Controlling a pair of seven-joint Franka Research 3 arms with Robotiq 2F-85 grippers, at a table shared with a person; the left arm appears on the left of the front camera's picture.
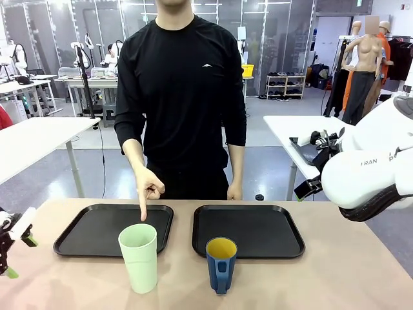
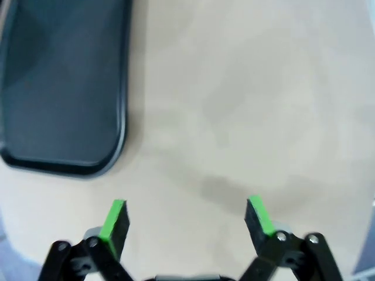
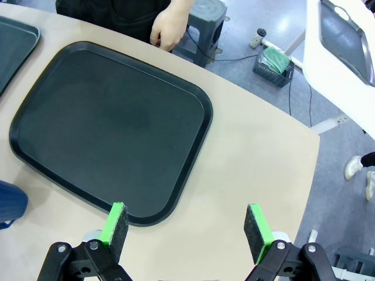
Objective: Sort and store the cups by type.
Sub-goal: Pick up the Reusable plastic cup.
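A tall pale mint-green tumbler (image 1: 139,258) stands on the table in front of the left black tray (image 1: 77,236). Beside it on the right is a shorter dark blue mug (image 1: 221,265) with a yellow inside and a handle facing me; its blue edge (image 3: 12,205) shows in the right wrist view. The person's hand (image 1: 148,190) points a finger down at the tumbler's rim. My left gripper (image 1: 11,242) sits open at the table's left edge, over bare tabletop (image 2: 186,219). My right gripper (image 3: 186,225) is open above the right tray's near corner.
Two black trays lie side by side, the right tray (image 1: 284,242) (image 3: 111,129) bare. The person's other hand (image 3: 170,26) hangs by the far table edge. My right arm (image 1: 368,168) hovers high at the right. A white side table (image 1: 303,129) stands behind.
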